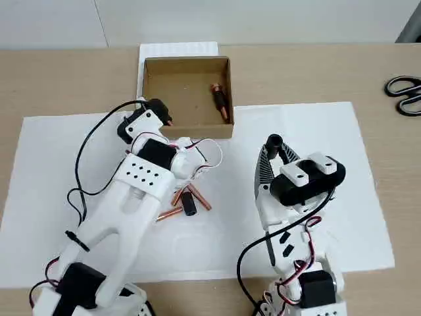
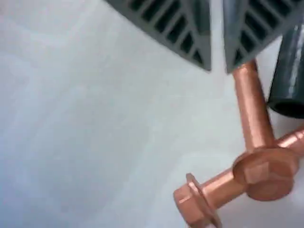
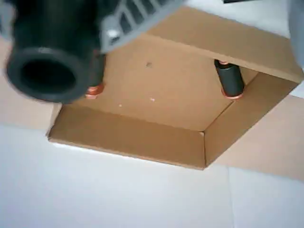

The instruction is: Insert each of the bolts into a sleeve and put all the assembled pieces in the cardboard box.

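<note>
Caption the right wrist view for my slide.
Right gripper holds a black sleeve near the cardboard box, where two assembled pieces lie.

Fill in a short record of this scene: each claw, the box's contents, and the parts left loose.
Left claw: slightly open, just above the loose bolts
Right claw: shut on a black sleeve, short of the cardboard box
In box: two assembled pieces
Loose on paper: several bolts and a spare sleeve

cardboard box [image 1: 187, 62]: two sleeved bolts [image 1: 221, 103] inside | copper bolts [image 1: 170, 214], black sleeve [image 1: 189, 203]: loose outside | second sleeve [image 3: 47, 71]: in right jaws
</note>
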